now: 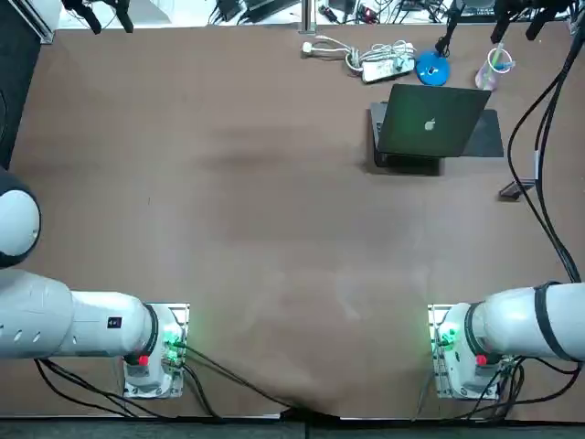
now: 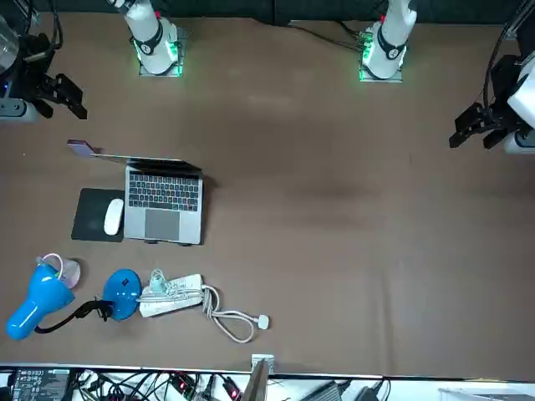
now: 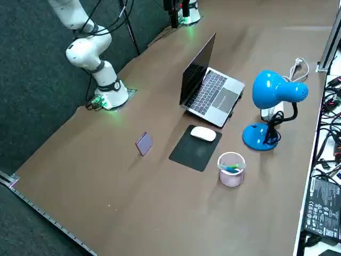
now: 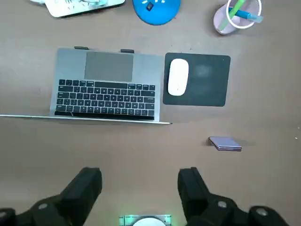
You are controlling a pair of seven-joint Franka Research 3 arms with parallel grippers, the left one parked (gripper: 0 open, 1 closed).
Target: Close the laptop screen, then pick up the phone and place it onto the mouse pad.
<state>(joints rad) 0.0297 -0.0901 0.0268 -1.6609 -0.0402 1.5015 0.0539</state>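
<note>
Above the table (image 4: 117, 150), spread tool (image 4: 140, 178) overlooks laptop (image 4: 106, 92) bearing Apple logo (image 1: 430, 123)

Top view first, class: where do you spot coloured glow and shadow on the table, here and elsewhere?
Top view: green glow at the right arm's base; a faint shadow band crosses the table left of the laptop. Right wrist view: the right gripper, jaws open, hangs over the table behind the laptop's lid, green glow beneath.

A blue lamp (image 3: 274, 89) stands between power strip (image 2: 171, 295) and cup (image 3: 231, 169), mouse (image 3: 203, 134) nearby.
</note>
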